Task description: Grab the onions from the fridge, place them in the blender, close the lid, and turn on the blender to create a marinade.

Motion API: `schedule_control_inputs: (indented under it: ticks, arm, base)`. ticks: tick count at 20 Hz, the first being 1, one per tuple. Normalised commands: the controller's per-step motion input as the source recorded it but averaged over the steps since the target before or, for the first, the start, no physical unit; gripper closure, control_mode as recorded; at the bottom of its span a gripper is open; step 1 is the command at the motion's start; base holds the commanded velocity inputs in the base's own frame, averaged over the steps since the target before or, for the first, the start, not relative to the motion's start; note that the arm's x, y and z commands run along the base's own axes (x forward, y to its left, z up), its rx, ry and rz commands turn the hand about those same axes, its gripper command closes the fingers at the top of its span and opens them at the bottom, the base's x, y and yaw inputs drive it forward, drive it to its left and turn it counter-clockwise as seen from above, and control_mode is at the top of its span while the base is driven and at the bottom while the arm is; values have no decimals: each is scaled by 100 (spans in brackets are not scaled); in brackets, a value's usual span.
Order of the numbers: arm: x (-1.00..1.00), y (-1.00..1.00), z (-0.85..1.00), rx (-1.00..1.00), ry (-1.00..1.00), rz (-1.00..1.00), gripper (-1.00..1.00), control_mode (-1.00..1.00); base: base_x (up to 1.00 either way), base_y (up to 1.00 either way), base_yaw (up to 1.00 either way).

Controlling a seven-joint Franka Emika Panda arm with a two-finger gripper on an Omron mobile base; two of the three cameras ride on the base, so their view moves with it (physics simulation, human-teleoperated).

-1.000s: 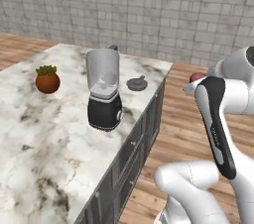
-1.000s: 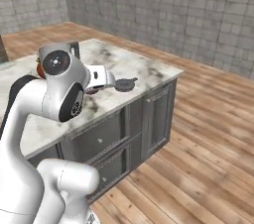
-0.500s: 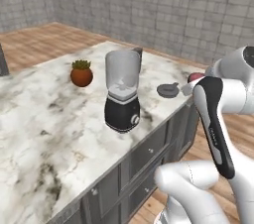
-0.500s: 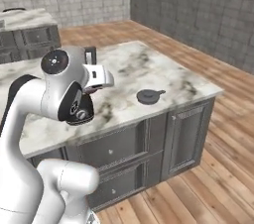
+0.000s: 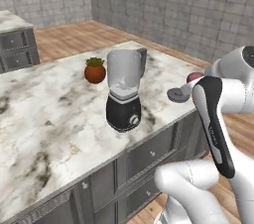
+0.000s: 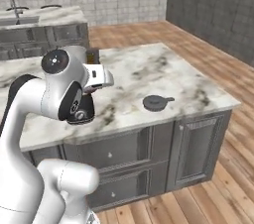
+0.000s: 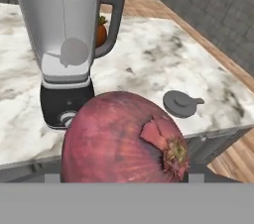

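Note:
A dark red-purple onion (image 7: 119,139) fills the lower half of the hand view, and my gripper (image 5: 196,78) is shut on it; its fingertips are hidden behind the bulb. A sliver of that onion (image 5: 194,76) shows beside the arm above the counter's near corner. The blender (image 5: 124,94) stands upright on the marble island, its jug (image 7: 62,25) uncovered. The lid (image 5: 177,94) lies flat on the counter to the blender's right, also seen as the dark disc (image 6: 156,102) near the island's edge. The fridge is out of view.
A round orange-brown pot with green leaves (image 5: 95,71) sits behind the blender. The marble island (image 5: 44,119) has grey drawers (image 6: 119,148) below. A second counter with a sink (image 6: 30,17) stands far back. Wooden floor lies to the right.
The whole picture has shifted as the base drove: the island and blender now sit more central and closer. The red onion stays in the gripper.

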Motion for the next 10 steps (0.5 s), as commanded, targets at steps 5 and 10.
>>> schedule_control_inputs:
  ticks: [5, 10]
  arm:
    - [0, 0, 0, 0, 0, 0, 100, 100]
    - [0, 0, 0, 0, 0, 0, 100, 100]
  base:
    - [18, -34, 35]
    - [13, -64, 27]
